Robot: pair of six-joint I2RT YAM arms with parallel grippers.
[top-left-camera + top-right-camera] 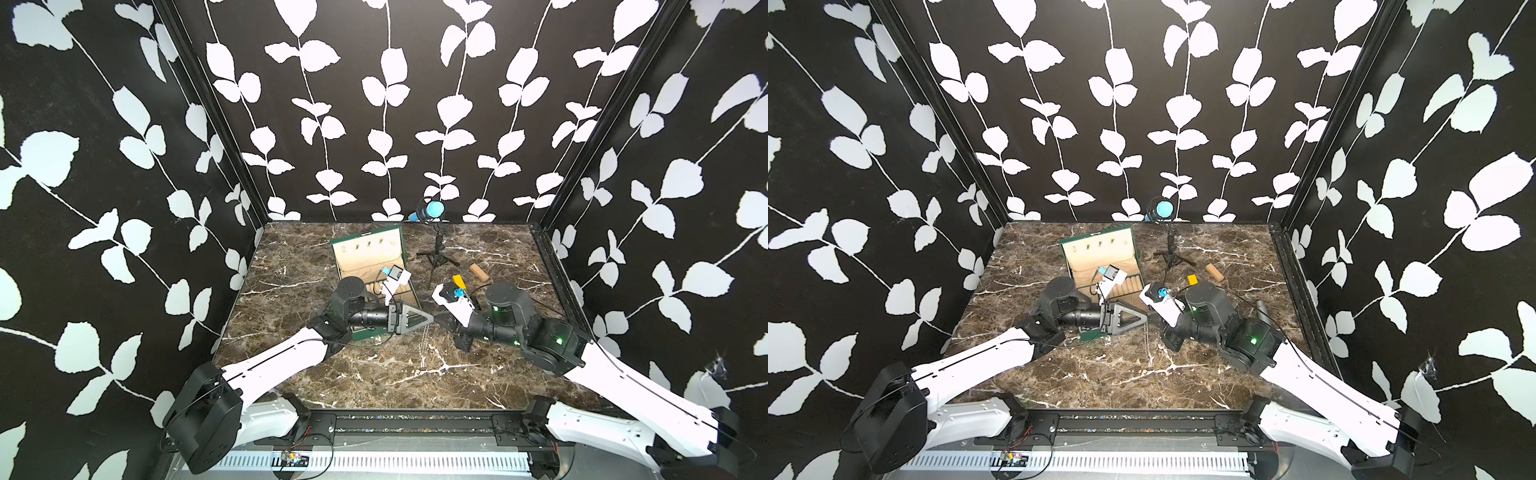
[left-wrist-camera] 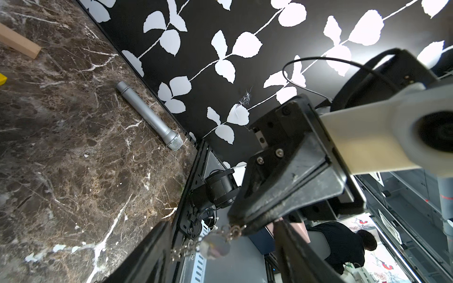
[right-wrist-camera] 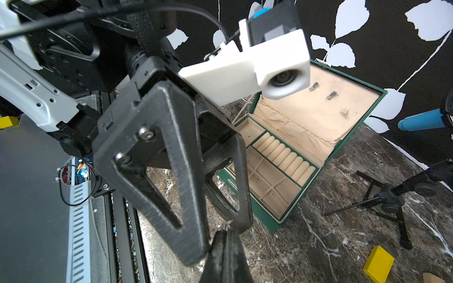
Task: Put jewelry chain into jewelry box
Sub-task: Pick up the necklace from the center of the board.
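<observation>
Metal chain (image 2: 182, 249): hanging limp.
Right gripper (image 2: 236, 226): clamped on chain end.
Left gripper (image 1: 429, 320): spread, straddling chain.

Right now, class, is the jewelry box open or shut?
Open: the jewelry box has its lid raised, baring cream lining, hooks and ring rolls.

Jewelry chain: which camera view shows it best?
Left wrist view: the jewelry chain shows individual links, pinched in the right hand. Both top views show it only as a thin dangling line; the right wrist view barely shows it.
</observation>
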